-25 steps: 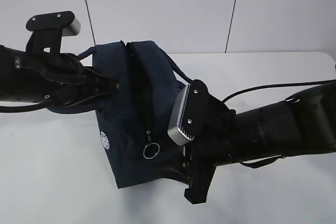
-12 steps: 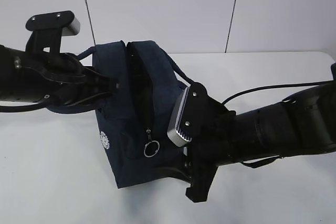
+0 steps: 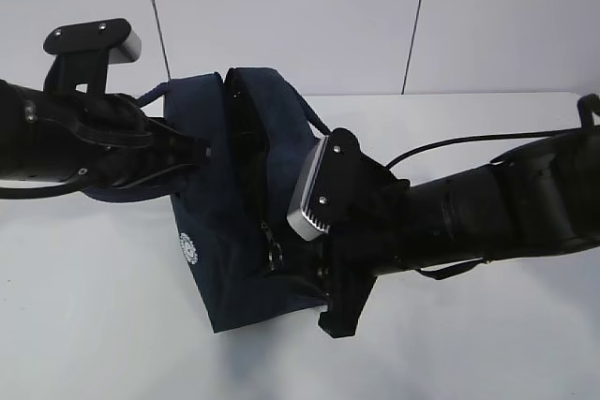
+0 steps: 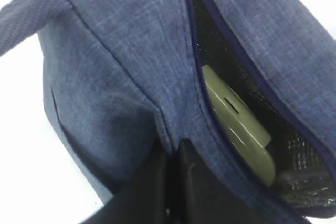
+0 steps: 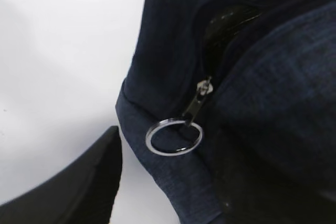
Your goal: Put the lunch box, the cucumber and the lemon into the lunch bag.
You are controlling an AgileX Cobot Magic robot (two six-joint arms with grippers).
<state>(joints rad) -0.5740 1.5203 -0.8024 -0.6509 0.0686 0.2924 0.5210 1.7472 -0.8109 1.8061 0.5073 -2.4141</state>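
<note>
The navy lunch bag [image 3: 239, 222] stands on the table with its top zipper open. My left gripper [image 3: 204, 149] is shut on the fabric edge beside the opening, which is pinched between its fingers in the left wrist view [image 4: 170, 182]. Inside the bag [image 4: 115, 61] the pale green lid of the lunch box [image 4: 239, 127] lies against the foil lining [image 4: 296, 156]. My right gripper [image 3: 317, 295] is open at the bag's lower front corner [image 5: 173, 203], close to the metal ring pull [image 5: 174, 136]. One finger [image 5: 79, 187] is off the fabric. The cucumber and lemon are hidden.
The white table [image 3: 94, 325] runs back to a white panelled wall [image 3: 281, 16]. A black cable [image 3: 469, 142] arcs above the right arm. The bag's loop handle [image 3: 314, 119] hangs at its far side.
My right arm has moved slightly farther back against the bag, now partly covering the ring pull. The bag's lower part has shifted slightly. The left gripper keeps its hold.
</note>
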